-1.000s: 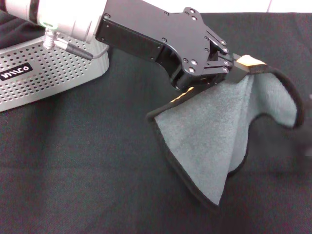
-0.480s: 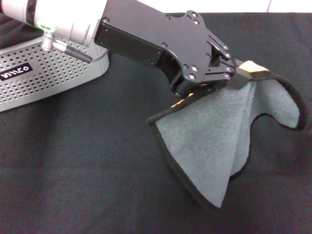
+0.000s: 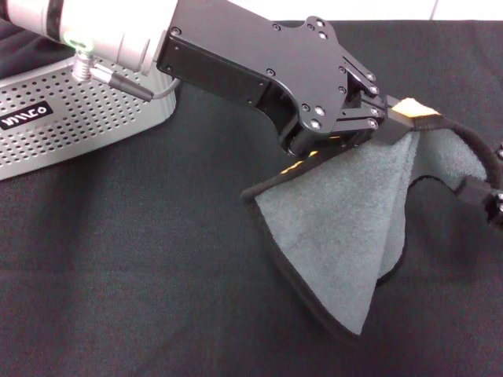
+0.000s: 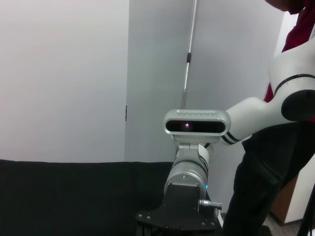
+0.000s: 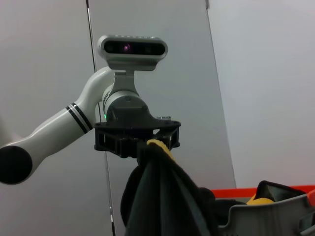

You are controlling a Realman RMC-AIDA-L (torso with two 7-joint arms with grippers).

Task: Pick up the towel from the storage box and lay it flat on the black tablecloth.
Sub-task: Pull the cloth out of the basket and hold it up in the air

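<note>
My left gripper (image 3: 391,119) reaches in from the upper left, shut on a corner of the towel (image 3: 338,228). The towel hangs with its grey-green face and black edging showing, and a bit of yellow peeks out at the pinched corner. Its lower part hangs free above the black tablecloth (image 3: 141,275). My right gripper (image 3: 483,198) shows only as a black tip at the right edge, right against the towel's far edging. The right wrist view shows the left gripper (image 5: 147,142) with the towel (image 5: 157,196) hanging below it. The storage box (image 3: 71,118) stands at the far left.
The storage box's black label (image 3: 27,114) faces me. In the left wrist view, the right arm's wrist camera (image 4: 197,120) is close, with a person in dark clothes (image 4: 275,167) standing behind it. The black tablecloth (image 4: 64,196) spreads below.
My left gripper has carried the towel a little to the right. The right gripper's tip has come into view at the right edge, against the towel's far edging.
</note>
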